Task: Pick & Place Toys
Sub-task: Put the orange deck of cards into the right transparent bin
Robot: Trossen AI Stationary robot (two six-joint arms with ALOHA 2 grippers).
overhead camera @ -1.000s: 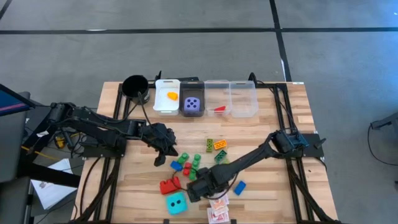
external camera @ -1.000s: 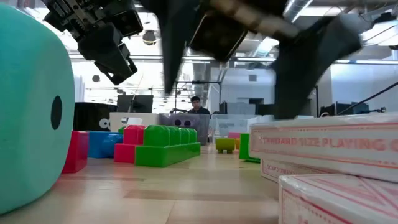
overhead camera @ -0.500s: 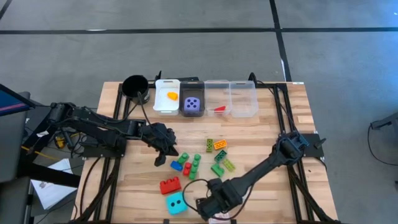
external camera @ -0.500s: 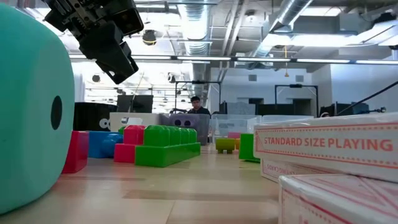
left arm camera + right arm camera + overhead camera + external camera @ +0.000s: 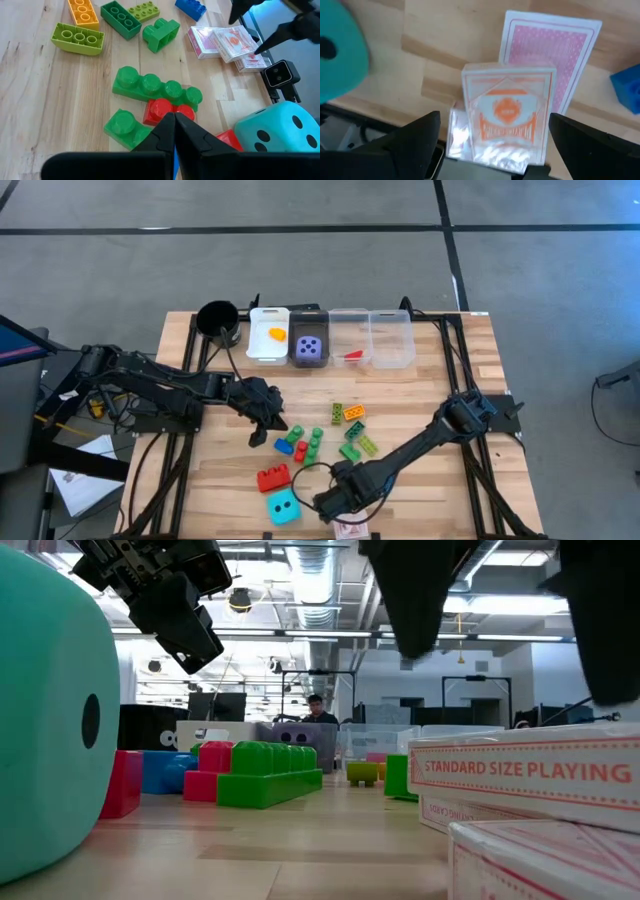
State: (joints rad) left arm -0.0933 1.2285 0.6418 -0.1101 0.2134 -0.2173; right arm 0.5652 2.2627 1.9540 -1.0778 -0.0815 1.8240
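The right gripper (image 5: 333, 510) hangs over the front edge of the table, fingers (image 5: 415, 142) spread wide and holding nothing. Directly beneath it lie the red-white card packs (image 5: 509, 117), stacked and overlapping; the cyan die (image 5: 283, 504) sits just beside it, toward the left arm. The blue brick (image 5: 627, 90) lies on the claw's other side. The left gripper (image 5: 268, 423) hovers above the green and red bricks (image 5: 157, 90), fingers pressed together, empty.
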